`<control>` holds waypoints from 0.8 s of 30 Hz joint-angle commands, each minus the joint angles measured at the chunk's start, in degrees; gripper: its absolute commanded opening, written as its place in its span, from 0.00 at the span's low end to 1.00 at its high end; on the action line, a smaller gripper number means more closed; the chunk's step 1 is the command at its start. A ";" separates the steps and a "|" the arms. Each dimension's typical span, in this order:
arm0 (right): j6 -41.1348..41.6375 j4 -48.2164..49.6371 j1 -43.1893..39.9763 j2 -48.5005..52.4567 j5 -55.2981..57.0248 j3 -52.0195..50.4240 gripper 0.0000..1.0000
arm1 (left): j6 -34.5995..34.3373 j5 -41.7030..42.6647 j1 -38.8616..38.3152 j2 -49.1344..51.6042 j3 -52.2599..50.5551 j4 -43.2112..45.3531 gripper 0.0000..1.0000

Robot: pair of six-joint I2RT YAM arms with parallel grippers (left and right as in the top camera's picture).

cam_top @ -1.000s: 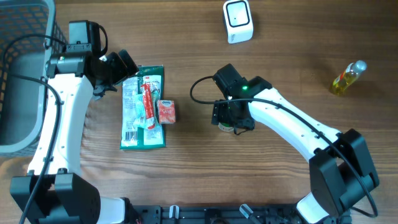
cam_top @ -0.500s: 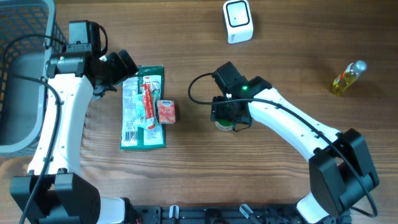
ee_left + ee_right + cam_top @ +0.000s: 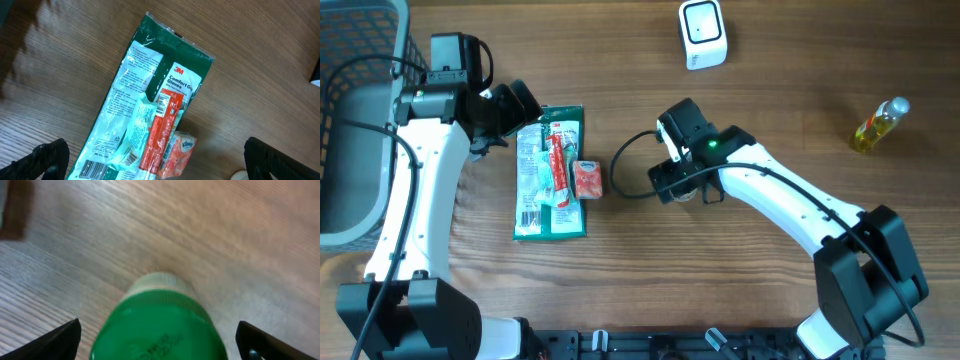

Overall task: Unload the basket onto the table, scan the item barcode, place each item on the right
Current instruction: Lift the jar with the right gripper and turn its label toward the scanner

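A white barcode scanner (image 3: 702,35) stands at the back of the table. My right gripper (image 3: 678,187) hangs open over a green-lidded container (image 3: 160,325), which sits on the wood between the two wide-apart fingers (image 3: 55,340) without touching either. From overhead the container is almost wholly hidden under the gripper. My left gripper (image 3: 513,110) hovers open above a green glove package (image 3: 145,95) that carries a red stick pack (image 3: 161,127) and an orange tissue pack (image 3: 177,150). There is nothing held in the left gripper (image 3: 157,161).
A grey mesh basket (image 3: 350,60) fills the far left corner. A small yellow bottle (image 3: 878,125) lies at the right. The glove package (image 3: 552,172) and tissue pack (image 3: 586,180) lie left of the right arm, whose cable loops beside them.
The right gripper's jaws have spread wide and let go of the green-lidded container, and the gripper has shifted slightly left. The left arm has not moved.
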 commanded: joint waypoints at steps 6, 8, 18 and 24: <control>32.61 -10.45 0.07 0.59 1.14 10.01 1.00 | 1.07 0.04 0.24 -0.04 0.17 0.02 1.00; 32.37 -10.54 0.09 0.61 0.57 8.59 0.99 | 1.07 0.04 0.24 -0.04 0.17 0.02 1.00; 41.44 -6.69 0.09 1.03 0.96 0.76 0.84 | 1.07 0.04 0.24 -0.04 0.17 0.02 1.00; 36.28 -6.32 0.09 1.03 2.29 0.70 0.72 | 1.07 0.04 0.24 -0.04 0.17 0.02 1.00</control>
